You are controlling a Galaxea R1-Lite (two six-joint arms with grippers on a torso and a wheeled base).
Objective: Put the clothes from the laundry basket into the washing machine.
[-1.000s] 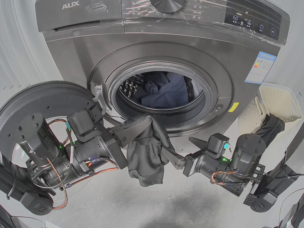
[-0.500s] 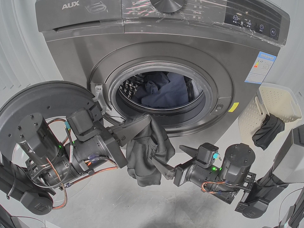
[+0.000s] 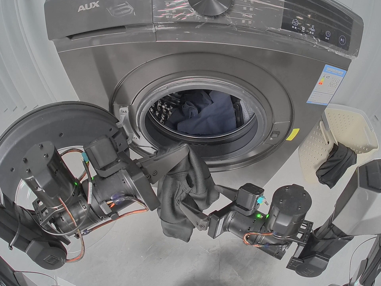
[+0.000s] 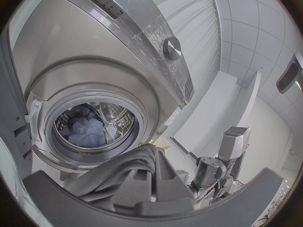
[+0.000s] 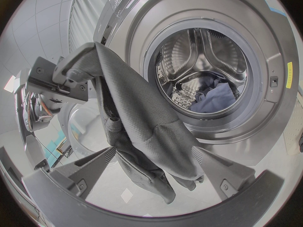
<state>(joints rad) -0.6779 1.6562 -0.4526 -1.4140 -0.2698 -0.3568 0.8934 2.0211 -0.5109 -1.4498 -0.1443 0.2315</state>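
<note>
Grey garment (image 3: 184, 187): dark mesh, hanging bunched before the drum opening.
Washing machine (image 3: 198, 56): grey, door open, blue clothes (image 3: 206, 114) inside the drum.
Laundry basket (image 3: 349, 128): cream, perforated, black garment (image 3: 335, 164) draped over its rim.

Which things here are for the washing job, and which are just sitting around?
For the job: grey garment, left gripper holding it, open right gripper, washing machine, blue clothes inside, laundry basket, black garment hanging over it.
Just there: label sticker, curtain.
</note>
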